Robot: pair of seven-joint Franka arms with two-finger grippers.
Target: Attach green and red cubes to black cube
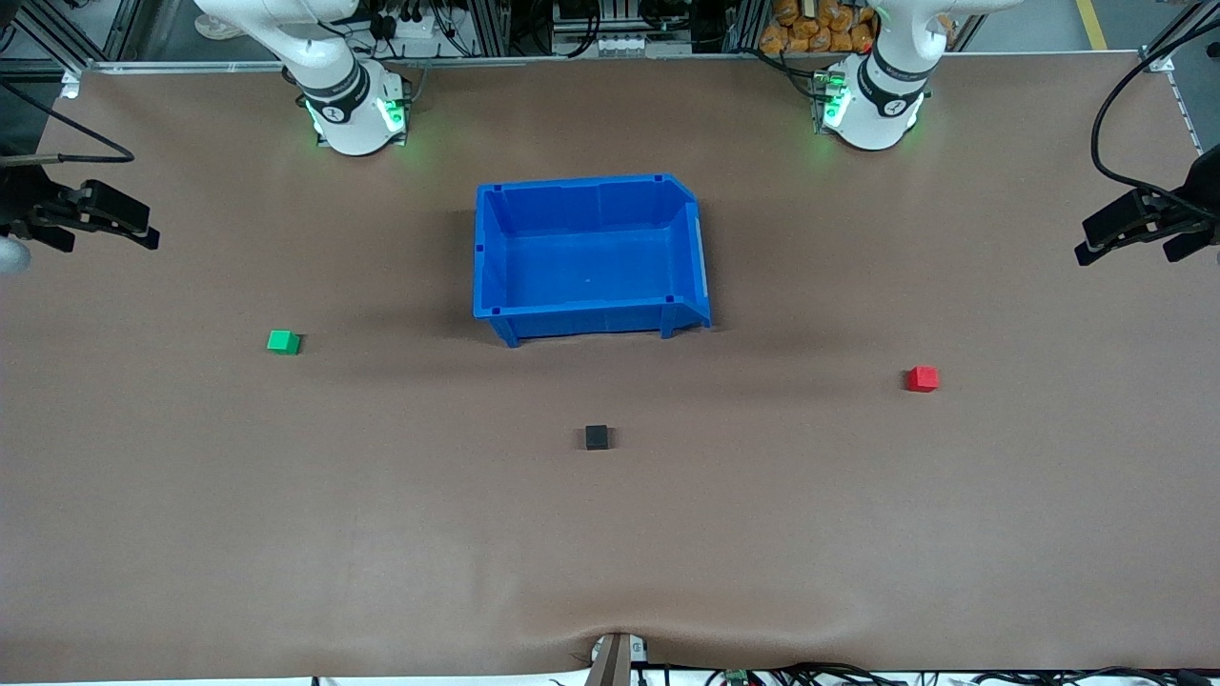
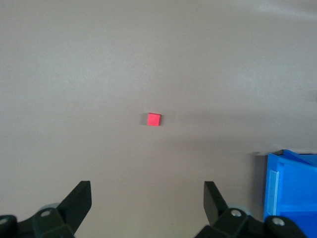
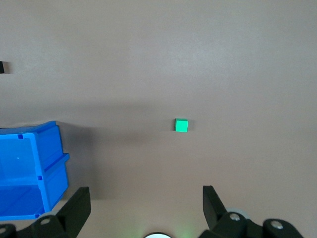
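Cubes lie apart on the desk: from the black cube (image 1: 597, 437), you see the green cube (image 1: 283, 342) at ten o'clock, under the spread right pincer (image 3: 146, 198), and the red cube (image 1: 922, 378) at two o'clock, under the spread left pincer (image 2: 147, 198).

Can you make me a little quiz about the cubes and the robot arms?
1. True or false: the green cube is inside the blue bin.
2. Which cube lies nearest the front camera: A green, B red cube, C black cube?
3. Fill in: the left tool hangs open over the ___ cube.

Key: 1 false, it lies on the table toward the right arm's end, under the open right tool. 2 C. 3 red.
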